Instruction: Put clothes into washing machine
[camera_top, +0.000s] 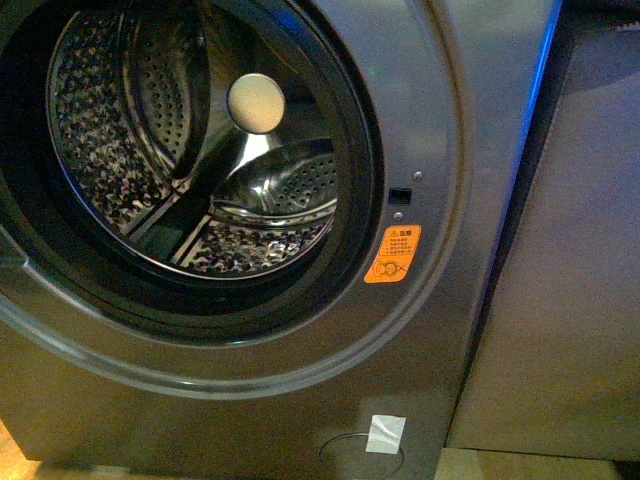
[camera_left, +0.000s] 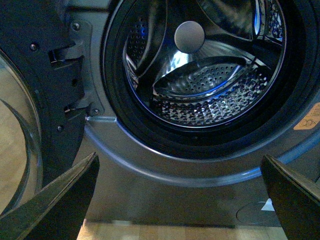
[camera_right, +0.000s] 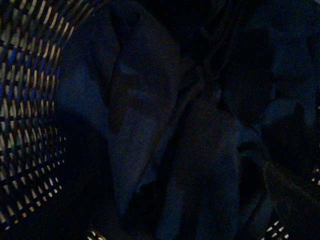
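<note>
Clothes (camera_right: 165, 150), dark blue, lie crumpled in woven basket (camera_right: 30, 100). Ahead, washing machine (camera_top: 440, 120): door (camera_left: 20, 125) open, drum (camera_top: 250, 240) empty. Left gripper (camera_left: 180, 156) spread wide, holds nothing; right gripper unseen, state unknown. Best to grasp thick fold, lift clear of rim.

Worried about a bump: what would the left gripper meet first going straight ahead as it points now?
Probably the washing machine, at its grey rim just below the porthole rather than the drum; the open left gripper points there, depth unclear.
</note>
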